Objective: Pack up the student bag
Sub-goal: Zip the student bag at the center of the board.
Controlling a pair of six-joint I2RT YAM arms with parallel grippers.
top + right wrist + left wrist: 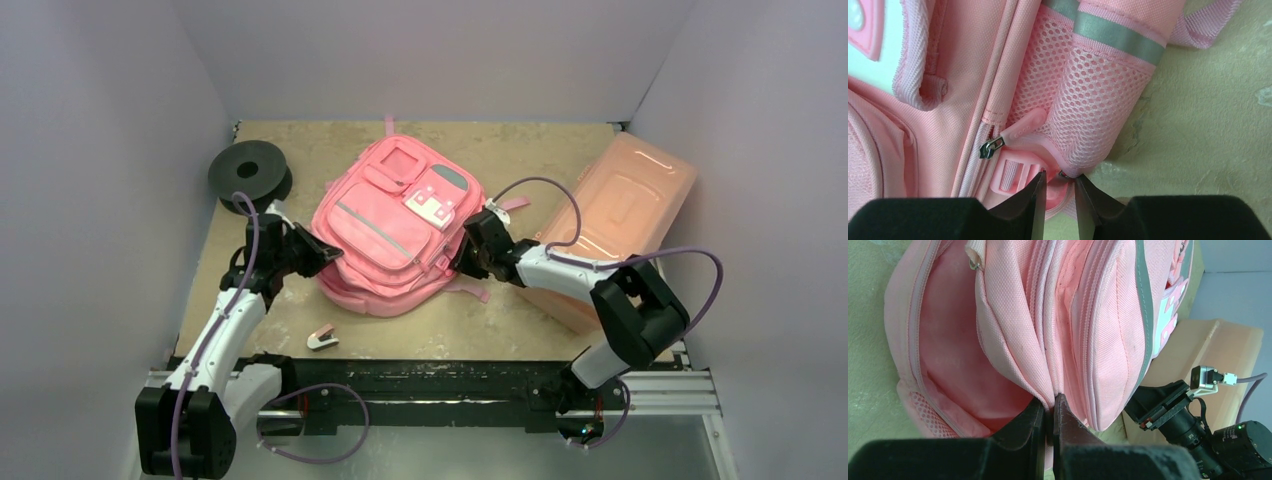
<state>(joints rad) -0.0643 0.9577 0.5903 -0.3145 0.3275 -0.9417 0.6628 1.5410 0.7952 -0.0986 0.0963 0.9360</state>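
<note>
I clench a seam of the limp student bag [390, 232] in the left jaws; right jaws' hold unclear.

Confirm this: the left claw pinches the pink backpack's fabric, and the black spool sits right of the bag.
One thing is wrong: the top view shows the black spool left of the pink backpack. The left claw does pinch its fabric.
</note>
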